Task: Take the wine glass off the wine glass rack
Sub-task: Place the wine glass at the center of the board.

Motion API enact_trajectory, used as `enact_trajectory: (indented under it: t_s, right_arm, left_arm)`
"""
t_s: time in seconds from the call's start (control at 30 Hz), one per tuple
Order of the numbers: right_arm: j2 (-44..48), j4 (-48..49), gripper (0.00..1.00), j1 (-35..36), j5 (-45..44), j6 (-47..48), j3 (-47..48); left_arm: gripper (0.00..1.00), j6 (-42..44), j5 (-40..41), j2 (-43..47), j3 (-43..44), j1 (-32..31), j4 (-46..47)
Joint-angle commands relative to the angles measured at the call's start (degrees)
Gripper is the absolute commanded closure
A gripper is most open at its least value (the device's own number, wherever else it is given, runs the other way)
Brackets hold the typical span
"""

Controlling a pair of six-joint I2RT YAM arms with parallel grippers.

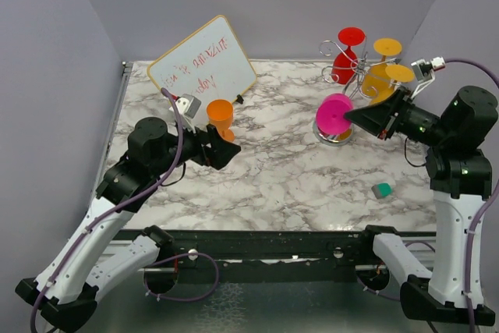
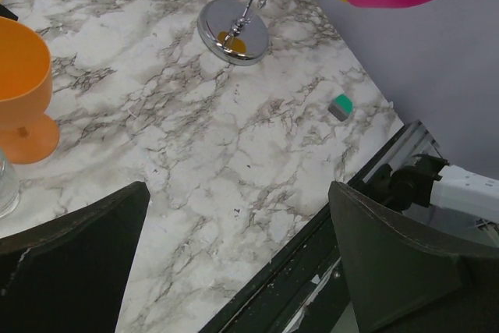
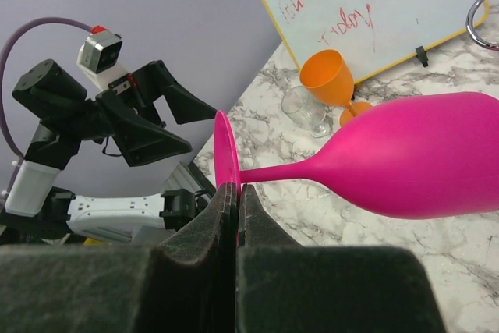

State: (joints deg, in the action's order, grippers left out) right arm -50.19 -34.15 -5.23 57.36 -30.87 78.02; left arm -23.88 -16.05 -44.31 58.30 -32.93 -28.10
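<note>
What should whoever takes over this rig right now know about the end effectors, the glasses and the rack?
Right end effector: shut on the foot of the pink wine glass, which lies sideways close to the wine glass rack.
Left end effector: open and empty, over the table near an upright orange glass.
On the rack: a red glass and yellow-orange glasses.
Done: the pink glass is gripped. Whether it is fully clear of the scroll arms cannot be told.
Left: draw it clear, then probably set it on the table.
</note>
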Motion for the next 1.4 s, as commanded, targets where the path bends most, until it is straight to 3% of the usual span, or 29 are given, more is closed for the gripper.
enact_trajectory:
  t_s: [0.0,0.2,0.37,0.53,0.73,0.97,1.2,1.37]
  right_arm:
    - [-4.42,-6.81,0.99,1.12,0.76,6.0,4.43]
    - [-10.06,-4.62,0.99,5.88,-0.91,6.28,6.54]
    - [-19.39,-6.84,0.99,19.55,-11.49,11.03,12.17]
    - [-19.8,-0.8,0.99,23.71,-14.24,10.1,8.14]
    - [-21.19,3.3,0.99,37.95,-18.88,12.94,1.78]
    - [-20.69,8.02,0.99,40.92,-16.41,16.0,-2.26]
    - [-20.5,11.45,0.99,40.96,-12.07,16.81,-3.88]
    - [-20.57,14.78,0.99,40.92,-8.87,15.7,-5.31]
  left_arm:
    - [0.01,-0.94,-2.32,-0.86,2.28,0.38,1.91]
    - [0.01,-0.95,-2.23,-4.56,5.97,0.32,1.94]
    - [0.01,-0.99,-1.88,-7.93,8.61,0.32,2.52]
    - [0.01,-1.62,-1.64,-6.51,6.68,0.33,3.31]
    - [0.02,-3.25,-4.78,-5.05,1.78,0.32,7.65]
    - [0.16,-0.65,-13.7,-6.97,1.62,0.36,9.2]
    - [0.31,3.65,-29.5,-10.49,1.45,0.32,10.07]
    - [0.48,6.46,-32.72,-11.92,1.84,0.33,9.84]
